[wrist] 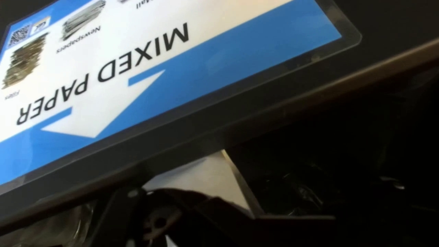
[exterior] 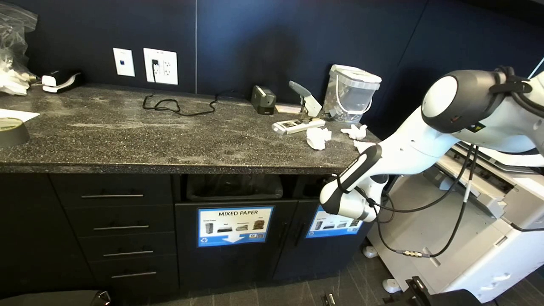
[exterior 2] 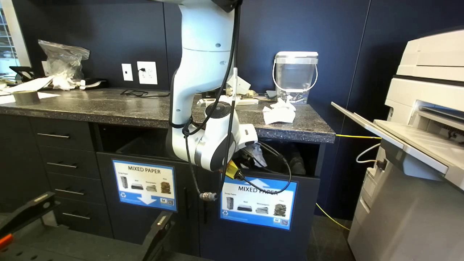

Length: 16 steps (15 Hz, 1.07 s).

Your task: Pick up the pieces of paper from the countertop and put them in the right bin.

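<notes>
Claw (wrist: 192,211) hangs at the mouth of the bin (exterior 2: 298,164), lower than the desk (exterior 2: 108,105); darkness hides its grip, so I cannot tell whether it is clenched or released. White paper (wrist: 209,175) shows just beside or within it. More crumpled papers (exterior 2: 279,114) sit above the claw on the desk. They should be nearly weightless, soft and springy, collapsing when squeezed; a pinch across each thick middle looks surest, since loose corners would likely fold or slip.
</notes>
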Tool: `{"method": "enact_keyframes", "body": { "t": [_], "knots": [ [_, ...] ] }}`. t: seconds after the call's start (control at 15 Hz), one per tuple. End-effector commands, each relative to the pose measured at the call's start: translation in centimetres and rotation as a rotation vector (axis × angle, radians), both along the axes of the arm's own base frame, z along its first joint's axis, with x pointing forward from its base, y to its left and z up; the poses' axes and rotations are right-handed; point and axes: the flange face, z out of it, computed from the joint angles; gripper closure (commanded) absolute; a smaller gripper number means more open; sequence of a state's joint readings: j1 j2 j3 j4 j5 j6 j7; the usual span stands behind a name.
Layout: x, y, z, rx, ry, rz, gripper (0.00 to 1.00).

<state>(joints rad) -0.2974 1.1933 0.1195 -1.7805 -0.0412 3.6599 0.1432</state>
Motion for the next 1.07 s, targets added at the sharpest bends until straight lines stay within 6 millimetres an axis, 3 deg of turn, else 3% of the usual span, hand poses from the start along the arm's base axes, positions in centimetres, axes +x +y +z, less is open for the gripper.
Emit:
{"method": "enact_keyframes", "body": {
  "t": [0.0,0.6,1.0],
  "knots": [
    [1.4,0.0,1.2,-0.034,-0.058,0.036,0.00],
    [-1.5,-0.1,4.0,-0.128,-0.197,0.343,0.00],
    [-2.9,-0.4,6.4,-0.156,-0.218,0.427,0.00]
  ]
}}
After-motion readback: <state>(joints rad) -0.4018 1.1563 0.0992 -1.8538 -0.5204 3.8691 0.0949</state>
